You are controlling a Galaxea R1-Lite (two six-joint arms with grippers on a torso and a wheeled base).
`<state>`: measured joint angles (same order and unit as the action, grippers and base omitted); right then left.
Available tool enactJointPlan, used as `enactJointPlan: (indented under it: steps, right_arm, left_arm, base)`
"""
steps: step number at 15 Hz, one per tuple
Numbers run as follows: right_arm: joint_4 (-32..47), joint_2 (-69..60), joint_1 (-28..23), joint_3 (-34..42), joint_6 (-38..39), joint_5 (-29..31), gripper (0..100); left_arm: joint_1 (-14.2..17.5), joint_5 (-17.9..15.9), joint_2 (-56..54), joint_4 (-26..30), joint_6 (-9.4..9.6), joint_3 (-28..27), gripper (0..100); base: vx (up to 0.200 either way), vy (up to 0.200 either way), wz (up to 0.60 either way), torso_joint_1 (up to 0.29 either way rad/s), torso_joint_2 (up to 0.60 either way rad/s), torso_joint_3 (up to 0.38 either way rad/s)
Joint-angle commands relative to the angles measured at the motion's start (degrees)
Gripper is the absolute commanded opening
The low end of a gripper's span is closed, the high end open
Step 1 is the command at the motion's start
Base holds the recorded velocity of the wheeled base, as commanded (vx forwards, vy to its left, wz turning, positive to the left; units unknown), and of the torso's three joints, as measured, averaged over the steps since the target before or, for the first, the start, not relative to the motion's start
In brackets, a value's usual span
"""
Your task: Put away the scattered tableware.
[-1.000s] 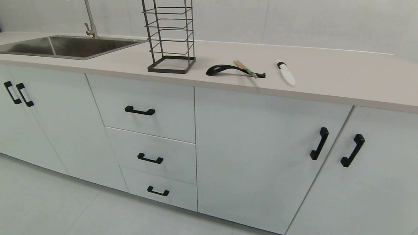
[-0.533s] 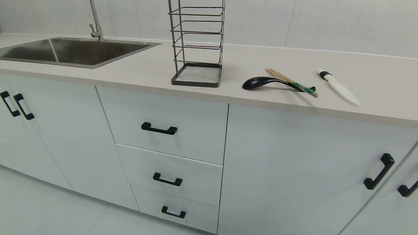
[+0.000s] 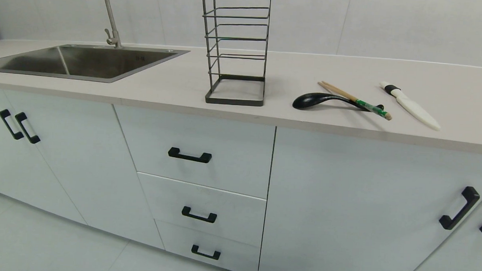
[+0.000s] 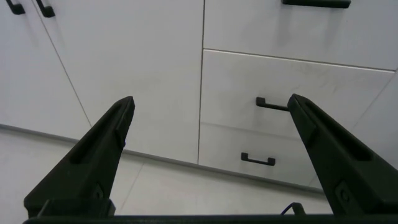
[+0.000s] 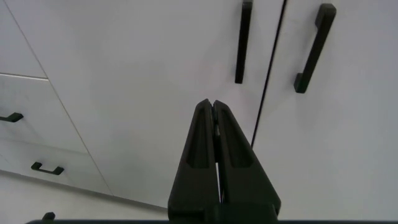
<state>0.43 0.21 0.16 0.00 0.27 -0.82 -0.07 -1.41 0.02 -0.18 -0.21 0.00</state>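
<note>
Facing the white drawer fronts (image 4: 336,84) low down, the left pincer (image 4: 211,99) is being held wide open, its two dark fingers (image 4: 102,149) spread well apart with nothing between them. The right pincer (image 5: 212,104) is being held closed, its fingers pressed together and gripping nothing, before a cabinet door (image 5: 137,74) bearing a black vertical handle (image 5: 243,42).

Above the cabinets, the scattered tableware is being left lying on the pale worktop (image 3: 327,66). A black spoon (image 3: 312,101) is being seen with its bowl turned toward the wire rack (image 3: 235,55) and its handle arching off to the right. A pair of chopsticks (image 3: 352,98) is being carried across that handle, touching it, with the tips pointing toward the wall. A white knife (image 3: 412,107) with a black band is being found apart from the chopsticks, to their right and near the front edge.

The wire rack is being noted standing upright, left of the spoon, near it but not touching. Farther left, a steel sink (image 3: 107,62) is being observed set into the worktop, a curved tap (image 3: 107,14) rising behind it. Three stacked drawers are being recorded under the rack, each with a black pull (image 3: 189,155).
</note>
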Motion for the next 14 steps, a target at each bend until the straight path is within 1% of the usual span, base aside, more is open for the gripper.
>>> enactJointPlan:
  steps: [1,10,12,13,14]
  right_arm:
    - [-0.08,0.14,0.02,0.00,0.00,-0.06,0]
    - [-0.08,0.14,0.02,0.00,0.00,-0.06,0]
    - [-0.08,0.06,0.02,0.00,0.00,-0.06,0]
    - [-0.08,0.06,0.02,0.00,0.00,-0.06,0]
    - [-0.08,0.14,0.02,0.00,0.00,-0.06,0]
  left_arm:
    - [-0.01,0.01,-0.02,0.09,0.03,0.00,100]
    - [-0.01,-0.26,-0.02,0.01,0.30,0.00,100]
    - [-0.01,-1.31,-0.02,0.01,0.56,0.00,100]
    - [-0.01,-4.30,-0.02,-0.26,3.20,0.00,100]
    - [-0.01,-5.79,-0.02,-2.63,6.10,-1.76,100]
  base:
    - [0.000,0.000,0.00,0.000,0.00,0.000]
    - [0.000,0.000,0.00,0.000,0.00,0.000]
    - [0.000,0.000,0.00,0.000,0.00,0.000]
    - [0.000,0.000,0.00,0.000,0.00,0.000]
    - [0.000,0.000,0.00,0.000,0.00,0.000]
